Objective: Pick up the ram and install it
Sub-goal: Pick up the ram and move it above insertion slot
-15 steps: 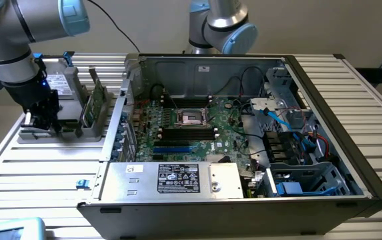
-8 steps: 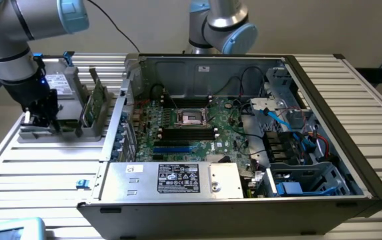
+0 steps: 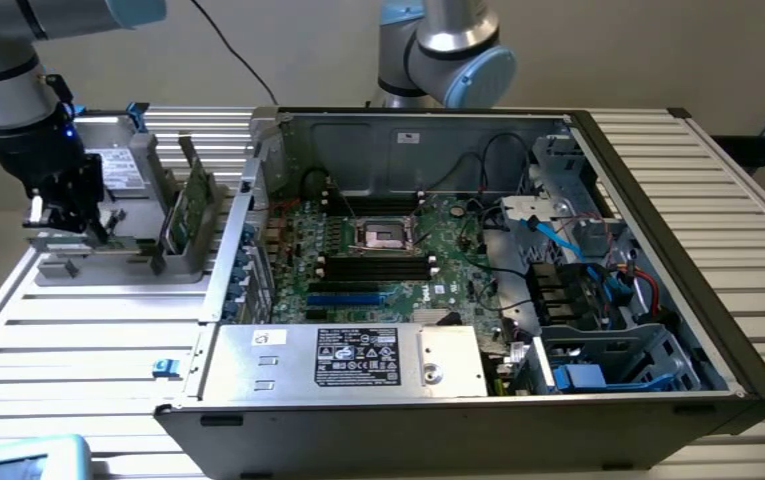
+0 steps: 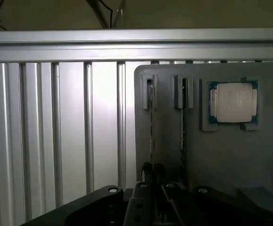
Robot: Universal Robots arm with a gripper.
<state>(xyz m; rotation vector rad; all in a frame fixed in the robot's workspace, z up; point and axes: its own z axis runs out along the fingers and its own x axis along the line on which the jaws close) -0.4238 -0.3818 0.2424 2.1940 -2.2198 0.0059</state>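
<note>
Right at the fingertips (image 4: 146, 170), running out to both sides of them in ext. view: long thin green circuit-board ram stick (image 3: 199, 210), upright on edge in grey moulded parts tray (image 3: 89, 272). Gripped; starting to come up.

Black two-finger gripper (image 3: 69, 228) low over tray end farthest from case. Pads a narrow gap apart in wrist view, ram stick clamped btwn them.

Ahead of the tips, wrist view: two thin edge-on strips (image 4: 182, 123) in slotted posts; one runs right up to the tips. Prob. memory sticks, colour unreadable edge-on. Further to that side: small square silver processor chip w/ blue-green rim (image 4: 233, 102) in its pocket.

Step (judged): pick-up, stick grasped, lift starting; install not begun. Long black memory slots (image 3: 375, 265) on green motherboard (image 3: 449, 270) inside open black PC case (image 3: 722, 340), far from fingers. Look vacant, not certain.

Next move calls for (judged): pads kept closed on the board, lift clear of the tray, then carry to the case. Thin board, little tolerance for skew.

Hidden/unclear:
- Finger bases cut off at frame edge, wrist view.
- Slot latches too small to read.
</note>
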